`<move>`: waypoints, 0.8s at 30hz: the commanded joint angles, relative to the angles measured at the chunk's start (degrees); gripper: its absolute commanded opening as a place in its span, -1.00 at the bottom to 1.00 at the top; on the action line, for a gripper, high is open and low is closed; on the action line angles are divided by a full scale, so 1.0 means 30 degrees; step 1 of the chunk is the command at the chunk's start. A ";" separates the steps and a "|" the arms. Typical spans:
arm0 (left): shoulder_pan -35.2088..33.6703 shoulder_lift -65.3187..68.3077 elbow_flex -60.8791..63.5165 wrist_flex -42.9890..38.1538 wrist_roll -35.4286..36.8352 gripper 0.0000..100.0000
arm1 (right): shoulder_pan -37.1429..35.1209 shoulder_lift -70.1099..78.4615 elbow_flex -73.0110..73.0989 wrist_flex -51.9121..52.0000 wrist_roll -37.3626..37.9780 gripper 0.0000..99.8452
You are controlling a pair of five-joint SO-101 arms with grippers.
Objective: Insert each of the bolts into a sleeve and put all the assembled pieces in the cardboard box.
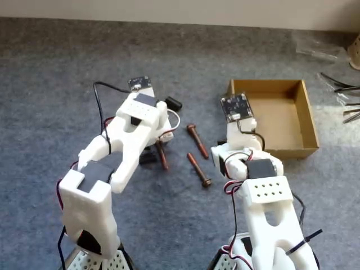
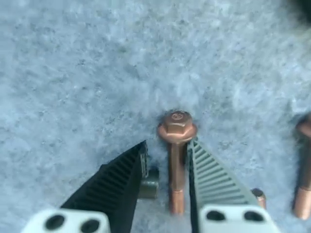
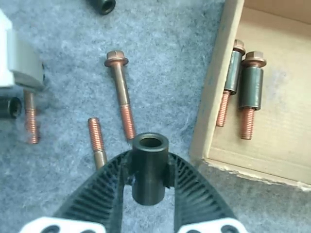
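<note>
- Bolts are lying loose on the grey carpet (image 1: 56, 67) in the high view. Two loose bolts (image 1: 197, 141) are resting between the left arm and the cardboard box (image 1: 287, 152). The left gripper (image 1: 160, 151) is hanging over a third bolt (image 1: 163, 159), farther from the box. The right arm (image 1: 264, 191) is standing just beside the box's near corner.
- In the left wrist view, the left gripper's jaws are standing narrowly parted astride the third bolt (image 2: 176, 165). One finger is close against the shank and the other is apart from it, so nothing is clamped yet. A dark sleeve end (image 2: 150, 183) is showing behind that apart finger.
- Judging by its looks, this bolt is stiff steel, heavy for its bulk, and round enough to roll. Pinching mid-shank, below the flanged head, would leave the threaded end free for the sleeve. The smooth part of the shank may slip, so a square, firm squeeze seems wise.
- In the right wrist view, the right gripper (image 3: 149, 160) is holding a dark sleeve (image 3: 149, 170) across its barrel, bore open and facing out. It is hovering over the carpet just outside the box wall (image 3: 214, 87).
- Two assembled pieces (image 3: 251, 87) are lying side by side inside the box. The sleeve looks rigid and slick, so gripping the barrel and keeping the bore clear suits it.
</note>
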 commanded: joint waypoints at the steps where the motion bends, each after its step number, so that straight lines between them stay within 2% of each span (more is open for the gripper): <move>1: 0.0396 0.0513 -0.1919 0.0059 0.0059 -0.73 | 0.0220 -0.0484 -0.0103 -0.0425 0.0205 -0.99; 4: 0.0396 0.1187 -0.2564 0.0059 -0.0088 -0.73 | 0.0220 -0.0484 -0.0073 -0.0425 0.0205 -0.99; 9: 0.0425 0.1802 -0.3209 0.0059 -0.1934 -0.78 | 0.0220 -0.0484 -0.0073 -0.0425 0.0205 -0.99; 16: 0.0308 0.1861 -0.3179 -0.0059 -0.2081 -0.99 | 0.0220 -0.0484 -0.0073 -0.0425 0.0205 -0.99; 24: 0.0454 0.1832 -0.3179 0.0059 -0.2198 -0.99 | 0.0220 -0.0484 -0.0073 -0.0425 0.0205 -0.99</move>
